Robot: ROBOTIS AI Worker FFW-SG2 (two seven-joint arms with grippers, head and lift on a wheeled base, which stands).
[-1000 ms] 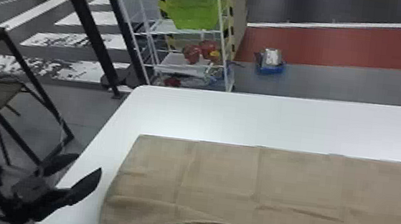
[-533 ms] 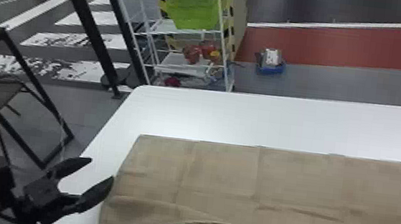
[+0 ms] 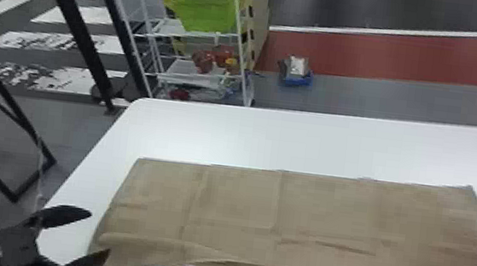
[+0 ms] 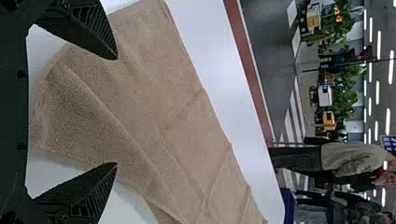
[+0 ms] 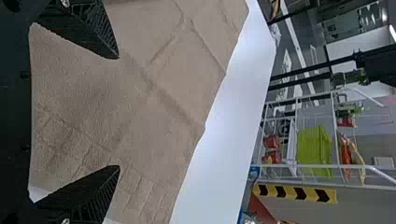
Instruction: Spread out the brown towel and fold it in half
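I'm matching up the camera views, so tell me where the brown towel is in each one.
Head view: the brown towel lies across the lower middle and right.
Left wrist view: the towel lies between and beyond the left gripper's fingers.
Right wrist view: the towel lies between and beyond the right gripper's fingers.
Shared landmark: the white table.

Hall: strip lights (image 4: 391, 66), floor stripes (image 3: 88, 16).
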